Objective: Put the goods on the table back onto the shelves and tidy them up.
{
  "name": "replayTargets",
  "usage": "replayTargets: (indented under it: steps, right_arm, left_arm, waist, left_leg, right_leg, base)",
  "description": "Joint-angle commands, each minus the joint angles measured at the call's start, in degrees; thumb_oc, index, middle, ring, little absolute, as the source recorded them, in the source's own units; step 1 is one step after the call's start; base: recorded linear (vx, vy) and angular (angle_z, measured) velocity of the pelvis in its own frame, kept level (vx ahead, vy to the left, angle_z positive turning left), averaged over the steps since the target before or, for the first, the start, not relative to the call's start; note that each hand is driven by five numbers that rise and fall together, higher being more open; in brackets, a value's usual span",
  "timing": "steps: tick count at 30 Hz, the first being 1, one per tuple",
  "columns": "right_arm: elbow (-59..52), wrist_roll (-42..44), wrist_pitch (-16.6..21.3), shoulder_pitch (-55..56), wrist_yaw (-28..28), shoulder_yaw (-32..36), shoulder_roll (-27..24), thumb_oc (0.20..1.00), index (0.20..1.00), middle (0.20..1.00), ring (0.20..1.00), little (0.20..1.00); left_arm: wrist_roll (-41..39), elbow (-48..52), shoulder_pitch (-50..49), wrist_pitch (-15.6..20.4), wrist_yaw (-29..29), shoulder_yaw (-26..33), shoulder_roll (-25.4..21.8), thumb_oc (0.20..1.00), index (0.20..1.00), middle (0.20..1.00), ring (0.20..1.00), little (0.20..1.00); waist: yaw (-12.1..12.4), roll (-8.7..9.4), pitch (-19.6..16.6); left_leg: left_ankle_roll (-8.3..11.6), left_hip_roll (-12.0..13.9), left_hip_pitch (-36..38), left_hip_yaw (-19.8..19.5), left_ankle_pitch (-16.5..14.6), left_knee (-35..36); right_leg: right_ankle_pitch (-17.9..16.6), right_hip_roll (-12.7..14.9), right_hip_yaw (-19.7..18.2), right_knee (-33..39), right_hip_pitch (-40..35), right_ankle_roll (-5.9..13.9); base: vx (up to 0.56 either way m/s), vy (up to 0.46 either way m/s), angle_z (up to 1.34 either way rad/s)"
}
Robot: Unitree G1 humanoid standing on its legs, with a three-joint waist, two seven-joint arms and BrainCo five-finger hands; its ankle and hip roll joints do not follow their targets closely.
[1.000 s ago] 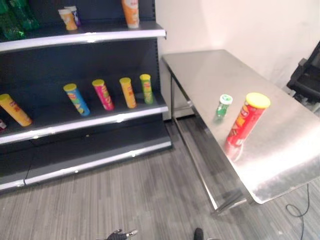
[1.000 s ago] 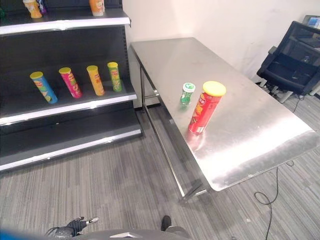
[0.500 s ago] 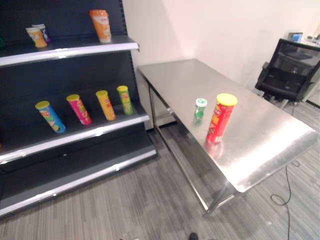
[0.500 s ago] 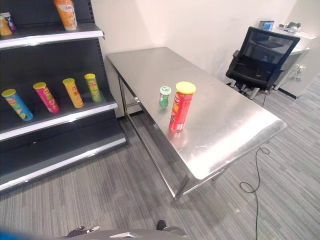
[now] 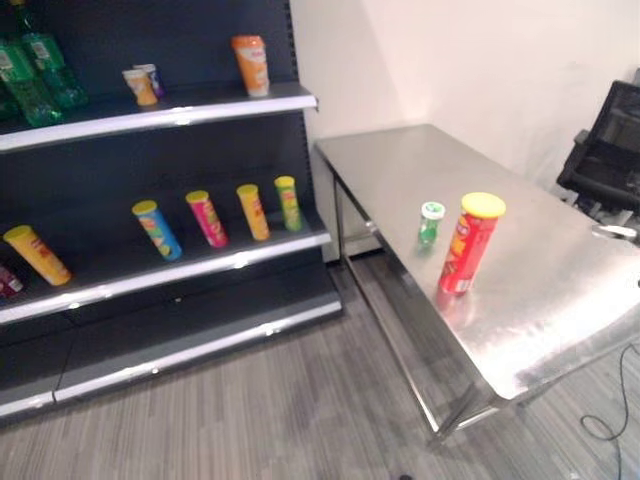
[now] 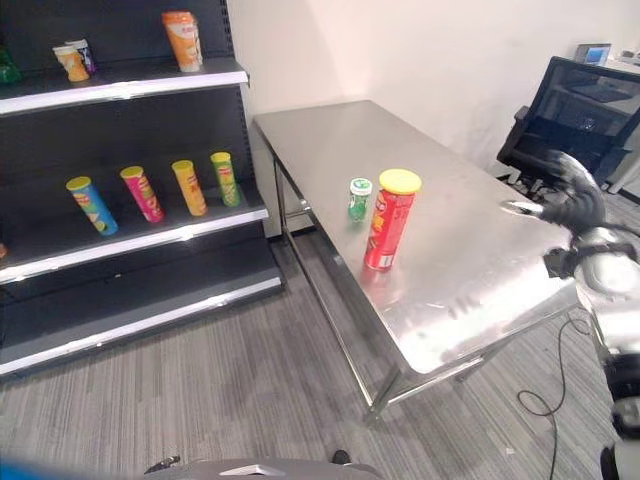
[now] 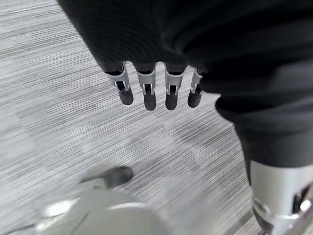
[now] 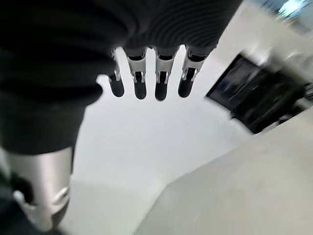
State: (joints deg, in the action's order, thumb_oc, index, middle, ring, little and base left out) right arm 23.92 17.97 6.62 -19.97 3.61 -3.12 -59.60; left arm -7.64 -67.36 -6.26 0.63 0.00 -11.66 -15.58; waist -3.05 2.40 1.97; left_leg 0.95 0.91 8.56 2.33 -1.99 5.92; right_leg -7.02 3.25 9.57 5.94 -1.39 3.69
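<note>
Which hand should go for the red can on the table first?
Right, probably. The right hand is raised, open, at the table's far side from the red can; the left hand hangs open over the floor.

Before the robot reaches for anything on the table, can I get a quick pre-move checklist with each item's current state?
1. Red can upright on the table: ok.
2. Small green bottle upright, beside the can and apart from it: ok.
3. Right hand empty, fingers straight, raised by the table's far side: ok.
4. Left hand empty, fingers relaxed over the floor: ok.
5. Free room on the middle shelf next to the row of cans: ok.
6. Goods within reach from this stance: cannot tell.
</note>
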Motion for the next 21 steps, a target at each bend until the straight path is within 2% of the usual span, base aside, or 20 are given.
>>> replayTargets:
  steps: [1,8,14,21]
  right_arm:
    - [3.74,0.52,1.96,-12.36,-1.54,-8.51,-2.73,1.000,1.000,1.000,1.000,1.000]
    - [0.40,1.96,2.54,-13.94,-3.87,-11.98,-3.73,1.000,1.000,1.000,1.000,1.000]
    - [-2.27,1.99,2.68,-15.96,-8.02,-18.41,-6.55,1.000,1.000,1.000,1.000,1.000]
    - [-5.77,2.28,3.21,-15.00,-10.04,-19.61,-8.19,1.000,1.000,1.000,1.000,1.000]
  left_arm:
    - [-0.14,-0.25,3.52,1.49,0.43,-1.53,-1.48,1.000,1.000,1.000,1.000,1.000]
    - [-0.47,-0.67,3.21,1.66,0.67,-1.28,-0.95,1.000,1.000,1.000,1.000,1.000]
    - [-0.10,-0.55,2.75,1.97,0.29,-1.16,-0.71,1.000,1.000,1.000,1.000,1.000]
    - [0.26,-0.27,2.63,2.30,0.18,-1.03,-0.69,1.000,1.000,1.000,1.000,1.000]
  waist:
    - [2.06,0.82,2.83]
    - [2.23,0.88,2.99]
    - [2.69,1.02,3.09]
    - [2.59,1.09,3.06]
  left_leg:
    - [4.16,3.66,-1.67,2.71,-1.31,-0.92]
    - [4.53,3.95,-2.01,2.02,-0.88,-0.92]
    - [5.02,4.39,-2.08,1.59,-0.51,-0.92]
    - [5.25,4.70,-2.05,1.48,-0.43,-0.92]
  right_leg:
    - [10.37,1.98,0.38,-1.24,-4.86,4.05]
    - [10.76,1.81,1.31,-1.51,-5.06,3.83]
    - [11.14,1.65,2.60,-1.81,-5.34,3.69]
    - [11.43,1.52,3.00,-1.84,-5.46,3.65]
  base:
    - [0.00,-0.036,0.12]
    - [0.01,-0.030,0.18]
    - [0.01,-0.026,0.09]
    - [0.00,-0.005,0.00]
